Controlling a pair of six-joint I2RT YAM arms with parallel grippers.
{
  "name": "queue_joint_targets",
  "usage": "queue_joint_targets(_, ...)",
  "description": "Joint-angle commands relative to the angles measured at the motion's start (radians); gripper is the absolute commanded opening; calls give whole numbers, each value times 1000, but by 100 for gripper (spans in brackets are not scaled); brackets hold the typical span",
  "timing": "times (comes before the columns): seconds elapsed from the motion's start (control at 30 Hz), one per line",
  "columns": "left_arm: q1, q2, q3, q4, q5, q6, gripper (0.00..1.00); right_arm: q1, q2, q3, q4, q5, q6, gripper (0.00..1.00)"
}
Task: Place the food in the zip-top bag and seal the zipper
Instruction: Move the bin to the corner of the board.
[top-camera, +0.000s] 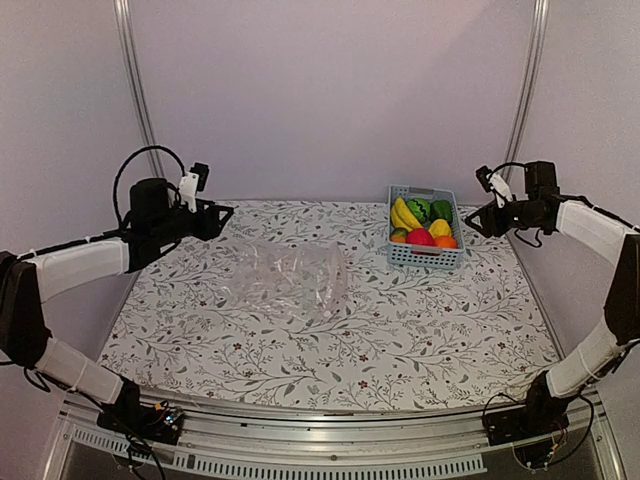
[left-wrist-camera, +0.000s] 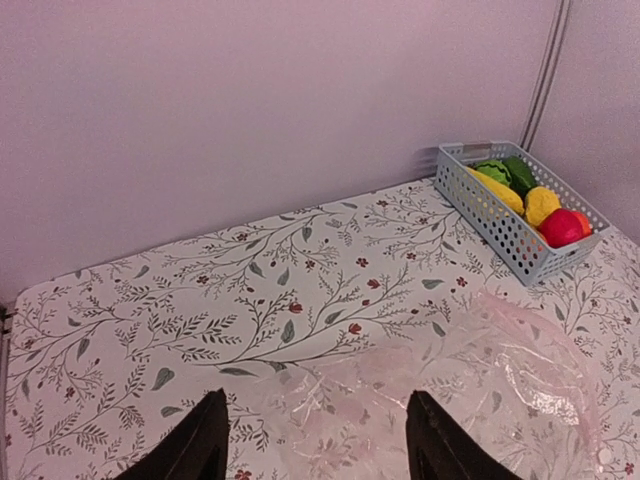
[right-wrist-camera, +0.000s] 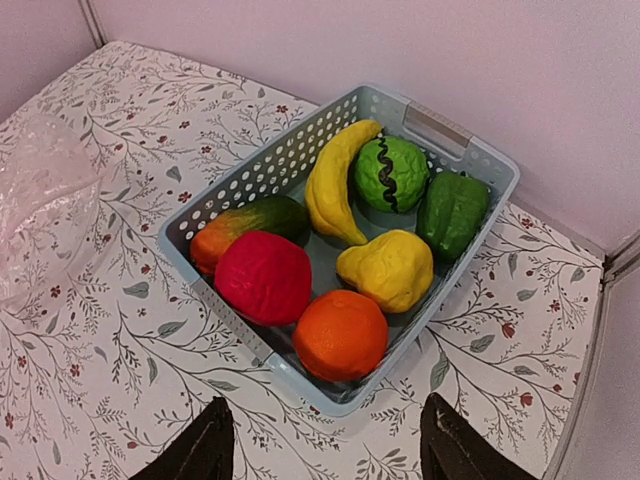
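The food lies in a light-blue slotted basket (top-camera: 426, 258) at the back right: a yellow banana (right-wrist-camera: 335, 185), a green round piece (right-wrist-camera: 391, 172), a green pepper (right-wrist-camera: 452, 210), a yellow piece (right-wrist-camera: 391, 268), a red piece (right-wrist-camera: 263, 277), an orange (right-wrist-camera: 341, 334) and an orange-green piece (right-wrist-camera: 240, 228). The clear zip-top bag (top-camera: 290, 277) lies flat and empty mid-table; it also shows in the left wrist view (left-wrist-camera: 470, 390). Its zipper is not discernible. My left gripper (left-wrist-camera: 315, 445) is open above the bag's left end. My right gripper (right-wrist-camera: 325, 455) is open, hovering just off the basket's right side.
The floral tablecloth (top-camera: 330, 340) covers the table. A pale wall stands close behind the basket, with metal frame posts (top-camera: 528, 80) at the back corners. The basket's handle end (right-wrist-camera: 436, 128) faces the wall.
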Motion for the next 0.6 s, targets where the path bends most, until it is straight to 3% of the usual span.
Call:
queue_joint_targets(0.0, -35, 29, 30, -58, 21, 28, 60, 72, 116, 91, -224, -25, -140, 57)
queue_joint_targets(0.17, -49, 42, 37, -68, 35, 28, 61, 148, 204, 143, -264, 3, -193, 57)
queue_joint_targets(0.57, -74, 46, 42, -81, 47, 48, 61, 176, 403, 303, -327, 22, -204, 55)
